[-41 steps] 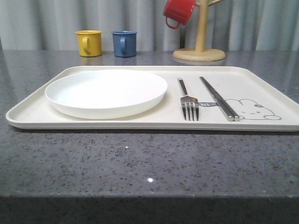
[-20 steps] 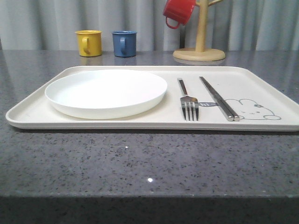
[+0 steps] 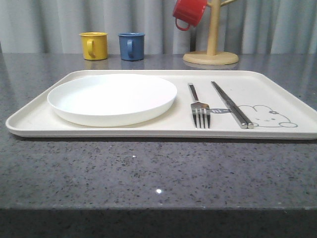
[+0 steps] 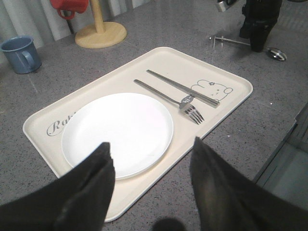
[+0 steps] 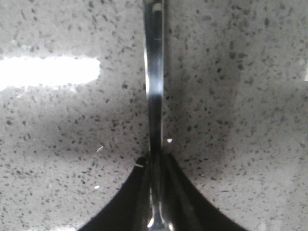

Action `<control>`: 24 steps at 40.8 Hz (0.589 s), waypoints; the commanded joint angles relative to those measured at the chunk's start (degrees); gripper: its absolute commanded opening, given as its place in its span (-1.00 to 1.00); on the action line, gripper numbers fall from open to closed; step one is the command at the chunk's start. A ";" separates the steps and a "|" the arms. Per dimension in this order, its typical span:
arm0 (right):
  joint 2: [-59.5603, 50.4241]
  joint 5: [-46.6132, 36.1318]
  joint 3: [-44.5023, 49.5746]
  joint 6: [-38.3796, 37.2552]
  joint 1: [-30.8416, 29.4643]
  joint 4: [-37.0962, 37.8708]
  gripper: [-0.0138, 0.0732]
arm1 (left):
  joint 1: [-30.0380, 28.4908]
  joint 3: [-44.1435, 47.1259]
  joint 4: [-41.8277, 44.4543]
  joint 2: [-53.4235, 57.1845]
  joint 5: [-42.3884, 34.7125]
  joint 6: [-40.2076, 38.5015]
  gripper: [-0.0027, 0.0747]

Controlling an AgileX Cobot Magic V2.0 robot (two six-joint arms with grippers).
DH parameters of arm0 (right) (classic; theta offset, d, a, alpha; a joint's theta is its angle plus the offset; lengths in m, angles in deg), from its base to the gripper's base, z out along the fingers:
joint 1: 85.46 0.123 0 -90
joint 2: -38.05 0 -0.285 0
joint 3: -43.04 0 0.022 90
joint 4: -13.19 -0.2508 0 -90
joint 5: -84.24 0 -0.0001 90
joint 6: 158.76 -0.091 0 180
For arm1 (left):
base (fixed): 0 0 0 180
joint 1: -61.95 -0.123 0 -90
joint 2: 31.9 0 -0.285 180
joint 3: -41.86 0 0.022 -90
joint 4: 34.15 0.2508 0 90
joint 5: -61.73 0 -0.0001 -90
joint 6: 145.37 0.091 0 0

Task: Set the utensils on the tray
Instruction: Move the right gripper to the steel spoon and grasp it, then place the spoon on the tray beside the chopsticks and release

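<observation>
On the cream tray (image 3: 148, 133) a silver fork (image 3: 199, 106) and a pair of chopsticks (image 3: 230, 104) lie side by side, right of the round plate. The left wrist view takes in the same tray (image 4: 125, 72), fork (image 4: 166, 97) and chopsticks (image 4: 180, 86). My left gripper (image 4: 151, 149) hangs open and empty above the tray's near edge. Beyond the tray's rabbit end, the spoon (image 4: 277, 54) lies on the grey table under my right arm (image 4: 260, 24). My right gripper (image 5: 155, 161) is shut on the spoon's thin handle (image 5: 154, 86), low against the stone surface.
A white plate (image 3: 112, 96) fills the tray's left half. Behind the tray stand a yellow mug (image 3: 94, 45), a blue mug (image 3: 132, 46) and a wooden mug tree (image 3: 212, 49) carrying a red mug (image 3: 189, 12). The table edge and a gap (image 4: 288, 163) lie near the left arm.
</observation>
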 commanded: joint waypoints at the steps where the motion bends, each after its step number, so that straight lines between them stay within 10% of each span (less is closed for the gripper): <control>1: -2.49 3.42 -1.75 0.61 -0.20 -1.27 -0.59 | 0.50 -1.54 -0.22 -0.12 -4.89 -0.61 -0.04; 24: -8.16 4.09 -7.70 0.41 11.06 -24.62 -0.59 | 0.50 -1.54 -0.22 -0.12 -4.89 -0.61 -0.04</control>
